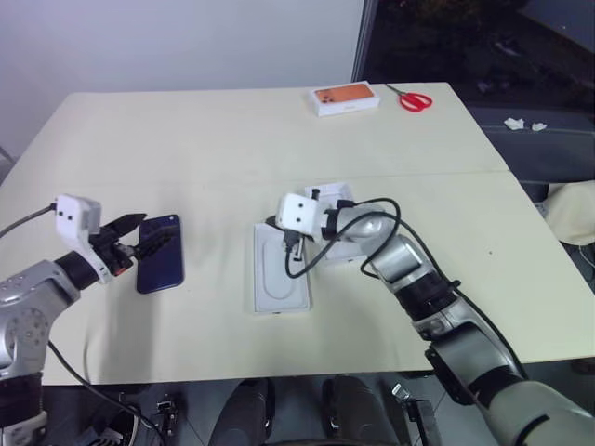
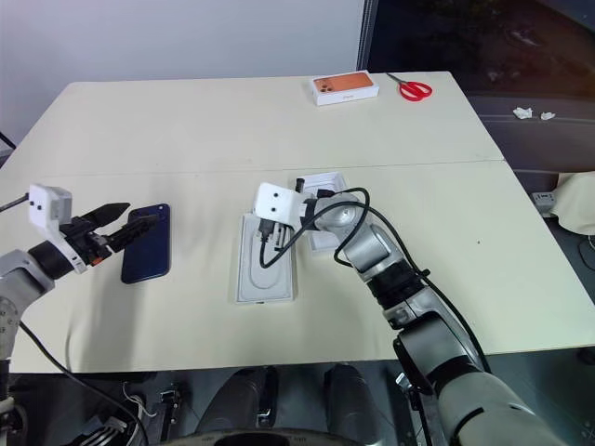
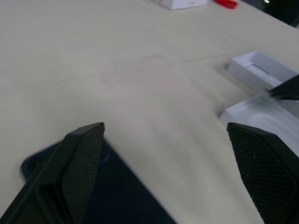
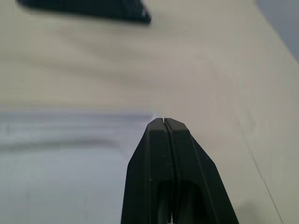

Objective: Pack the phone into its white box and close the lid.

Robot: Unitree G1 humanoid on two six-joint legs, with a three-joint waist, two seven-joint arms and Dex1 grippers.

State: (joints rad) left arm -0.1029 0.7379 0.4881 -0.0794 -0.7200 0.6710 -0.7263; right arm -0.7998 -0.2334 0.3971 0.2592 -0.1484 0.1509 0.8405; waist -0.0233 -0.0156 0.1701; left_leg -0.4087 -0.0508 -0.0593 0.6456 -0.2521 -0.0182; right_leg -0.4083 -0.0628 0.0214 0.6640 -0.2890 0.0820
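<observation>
Phone [image 1: 160, 253]: a slim, dark blue slab lying flat near the counter's [image 1: 232, 139] left edge, well apart from the packaging at the counter's middle. It looks rigid, glossy and probably slippery, light but breakable; the best hold is likely across its two long edges, since the flat face offers nothing to pinch. Left hand [image 1: 139, 236]: fingers spread wide, poised at the phone's left side, touching nothing that can be made out. White box [image 1: 337, 223]: an open tray just right of a white moulded insert [image 1: 279, 269] with an oval recess; much of it is hidden behind the right arm. Right hand [image 4: 163, 122]: fingers pressed together, empty, over the insert's edge. Far edge: a white box with orange top [image 1: 346, 98] and red scissors [image 1: 415, 99]. Which white piece is the lid cannot be told.
</observation>
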